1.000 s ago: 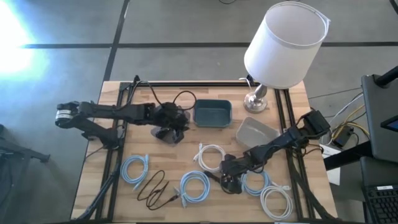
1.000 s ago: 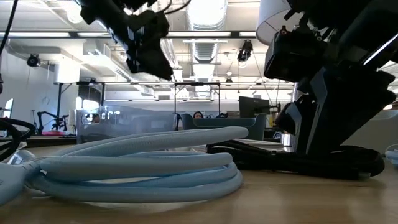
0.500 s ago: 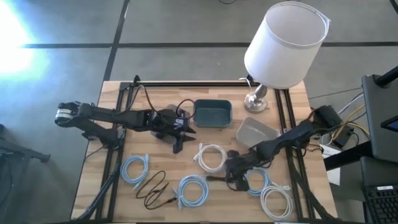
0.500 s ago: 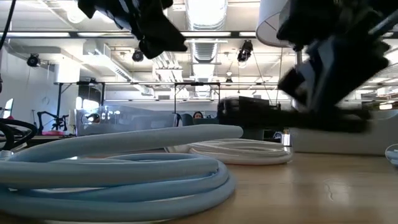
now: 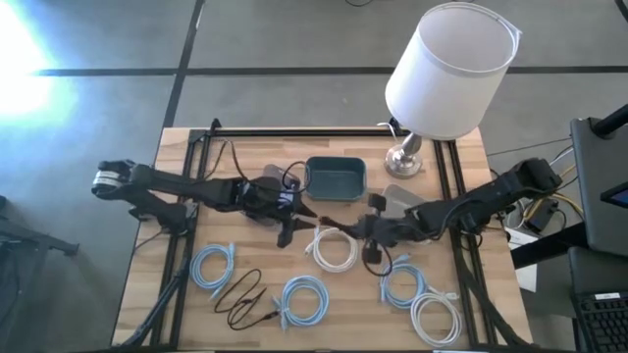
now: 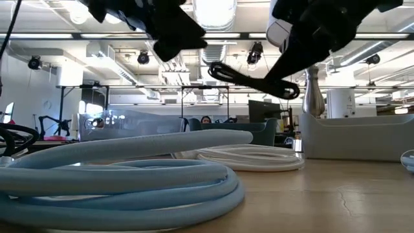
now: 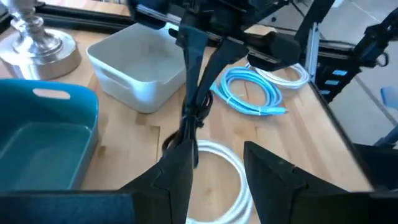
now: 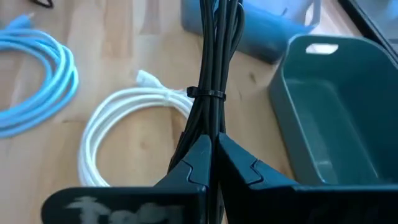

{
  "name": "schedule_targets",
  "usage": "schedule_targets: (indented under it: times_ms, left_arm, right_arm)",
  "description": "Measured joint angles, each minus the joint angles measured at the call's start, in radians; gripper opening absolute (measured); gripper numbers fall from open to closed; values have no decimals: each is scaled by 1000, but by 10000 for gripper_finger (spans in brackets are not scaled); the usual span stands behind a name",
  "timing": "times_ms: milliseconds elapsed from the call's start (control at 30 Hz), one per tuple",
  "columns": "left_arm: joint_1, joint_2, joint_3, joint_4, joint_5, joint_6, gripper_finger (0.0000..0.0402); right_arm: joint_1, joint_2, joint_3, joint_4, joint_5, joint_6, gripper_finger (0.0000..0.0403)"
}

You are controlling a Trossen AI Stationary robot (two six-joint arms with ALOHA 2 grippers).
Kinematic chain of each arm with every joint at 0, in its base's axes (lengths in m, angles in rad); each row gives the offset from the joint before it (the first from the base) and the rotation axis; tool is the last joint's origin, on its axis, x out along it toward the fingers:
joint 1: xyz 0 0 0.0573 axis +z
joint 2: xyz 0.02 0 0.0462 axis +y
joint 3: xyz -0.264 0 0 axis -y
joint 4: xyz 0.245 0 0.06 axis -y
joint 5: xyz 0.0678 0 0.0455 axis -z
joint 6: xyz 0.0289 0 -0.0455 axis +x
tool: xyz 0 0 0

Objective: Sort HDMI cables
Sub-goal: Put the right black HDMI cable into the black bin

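A thin black cable bundle point(image 5: 334, 224), tied round its middle, hangs in the air between my two grippers, above a white coil point(image 5: 334, 247). My right gripper point(image 5: 366, 231) is shut on the bundle's right end. My left gripper point(image 5: 292, 224) is open, and the bundle's free end point(image 7: 185, 127) is just short of its fingertips and below them. Lying flat on the table are three light-blue coils point(image 5: 213, 265) point(image 5: 306, 297) point(image 5: 404, 286), a second white coil point(image 5: 435, 319) and a loose thin black cable point(image 5: 245, 294). My right gripper pinches the black bundle's end point(image 8: 210, 127) between its two fingers, coming at a downward slant from the table's right. The bundle runs straight on from the fingers, toward my left gripper. It is lifted clear of the table and roughly level point(image 6: 255, 79). My left gripper has its fingers above the bundle's free end, not touching it.
A teal bin point(image 5: 336, 178) and a grey bin point(image 5: 404, 208) stand just beyond the grippers. A lamp with a white shade point(image 5: 446, 69) and a metal base point(image 5: 402, 157) stands at the far right. Black frame rails run along both table sides.
My right gripper has lifted the black bundle off the table near the front and carried it up and toward the far edge, over the white coil. The bundle now points at my left gripper. My left gripper has moved right and toward the near edge, nearing the bundle's free end.
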Motion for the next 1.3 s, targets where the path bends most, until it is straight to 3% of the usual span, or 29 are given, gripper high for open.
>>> schedule_targets:
  times_ms: [133, 333, 767, 1033, 1133, 1300]
  left_arm:
    - [2, 72, 10, 14, -7, 66, 145]
    - [11, 150, 39, 19, -87, 122, 145]
    - [8, 266, 72, 19, -49, 103, 145]
    - [9, 271, 72, 13, -48, 86, 144]
    - [9, 270, 71, 12, -48, 86, 130]
    - [10, 270, 70, 8, -49, 86, 75]
  right_arm:
    - [-45, 31, 0, 26, -22, 0, 13]
    - [-71, 77, 0, 50, -175, 0, 13]
    - [-86, 101, 1, 117, -155, -92, 13]
    - [-94, 99, 39, 115, -152, -158, 13]
    - [-97, 99, 52, 122, -152, -176, 13]
    - [-105, 99, 53, 116, -153, -150, 13]
